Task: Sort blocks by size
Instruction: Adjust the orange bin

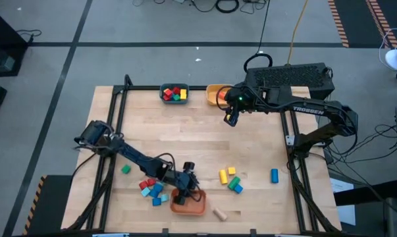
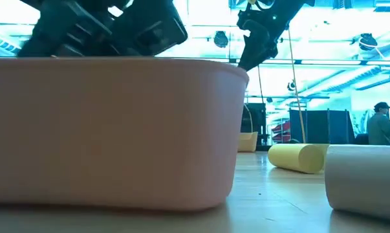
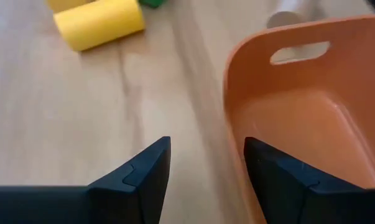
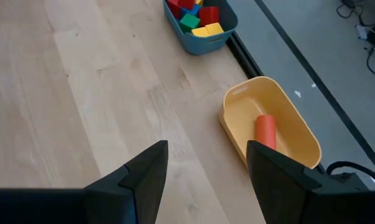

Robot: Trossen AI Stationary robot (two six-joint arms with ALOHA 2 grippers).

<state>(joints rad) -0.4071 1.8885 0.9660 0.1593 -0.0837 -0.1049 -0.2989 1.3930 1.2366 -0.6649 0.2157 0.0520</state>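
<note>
My left gripper is open and empty. It hangs over the rim of the orange bowl, one finger over the table and one over the bowl's inside. My right gripper is open and empty above the far table, near the yellow bowl, which holds an orange cylinder. The teal bowl holds red, yellow, green and blue blocks. Loose blocks lie on the table: red and blue ones, a green one, yellow ones and a wooden one.
More loose blocks lie at the near right: a green and blue pair and a blue one. A yellow cylinder lies just beyond the left gripper. The black frame borders the table. A person stands in the room behind.
</note>
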